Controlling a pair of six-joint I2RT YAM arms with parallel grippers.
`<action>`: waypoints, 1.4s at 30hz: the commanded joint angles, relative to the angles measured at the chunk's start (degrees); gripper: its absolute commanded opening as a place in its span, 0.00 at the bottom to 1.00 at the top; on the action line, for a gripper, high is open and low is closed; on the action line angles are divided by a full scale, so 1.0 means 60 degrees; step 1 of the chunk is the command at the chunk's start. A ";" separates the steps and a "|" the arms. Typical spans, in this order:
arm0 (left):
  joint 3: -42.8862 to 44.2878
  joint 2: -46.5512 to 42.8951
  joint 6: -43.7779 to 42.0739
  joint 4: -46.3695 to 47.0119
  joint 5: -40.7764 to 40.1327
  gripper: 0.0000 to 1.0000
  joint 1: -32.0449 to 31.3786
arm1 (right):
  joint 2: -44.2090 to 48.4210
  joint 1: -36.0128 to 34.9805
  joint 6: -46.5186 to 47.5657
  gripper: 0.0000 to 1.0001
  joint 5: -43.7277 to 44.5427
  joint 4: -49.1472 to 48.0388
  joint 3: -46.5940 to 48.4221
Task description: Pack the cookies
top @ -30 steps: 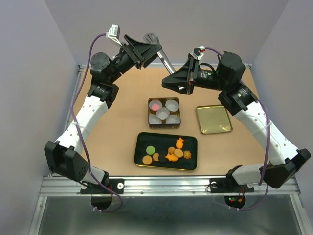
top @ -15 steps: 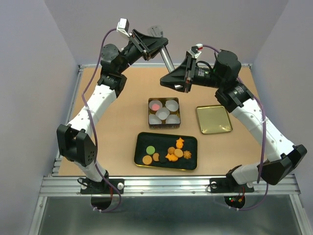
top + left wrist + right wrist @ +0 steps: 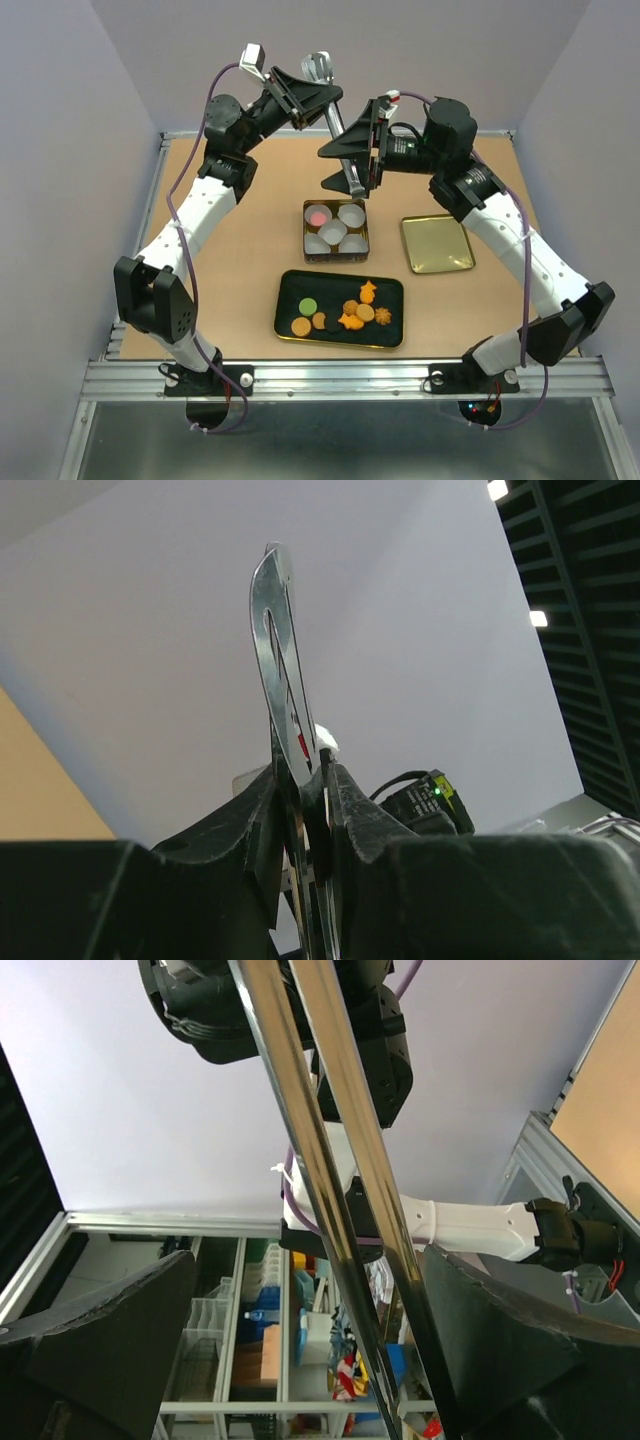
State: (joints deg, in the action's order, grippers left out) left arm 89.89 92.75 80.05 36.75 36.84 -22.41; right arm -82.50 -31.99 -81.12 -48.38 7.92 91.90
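A pair of metal tongs (image 3: 336, 122) hangs high over the back of the table, and my left gripper (image 3: 325, 100) is shut on its upper part. In the left wrist view the tongs' looped end (image 3: 275, 640) sticks up out of my left gripper (image 3: 305, 780). My right gripper (image 3: 340, 168) is open, its fingers on either side of the tongs' lower arms without pressing them. The right wrist view shows both shiny arms of the tongs (image 3: 330, 1160) running through my right gripper (image 3: 305, 1260). Several cookies (image 3: 345, 315) lie on a black tray (image 3: 290, 296), and one pink cookie (image 3: 317, 214) sits in a paper cup.
A dark box (image 3: 306, 231) with white paper cups stands mid-table, behind the black tray. Its gold lid (image 3: 436, 243) lies to the right. Both arms arch up from the near corners and meet above the table's far edge.
The left gripper has shut on the tongs' upper part and the right gripper has opened off them. The left arm swung slightly right, and the right gripper moved left.
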 commanded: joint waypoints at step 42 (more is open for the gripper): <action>-0.2045 -0.3547 -0.2647 -0.4205 0.0627 0.99 0.1405 | -0.0488 0.0614 0.3950 0.09 0.1102 0.4706 0.1922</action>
State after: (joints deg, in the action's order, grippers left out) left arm 79.72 79.75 69.17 13.52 40.16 -17.23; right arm -87.07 -29.78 -69.78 -47.35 19.05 97.69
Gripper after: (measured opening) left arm 0.986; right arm 0.244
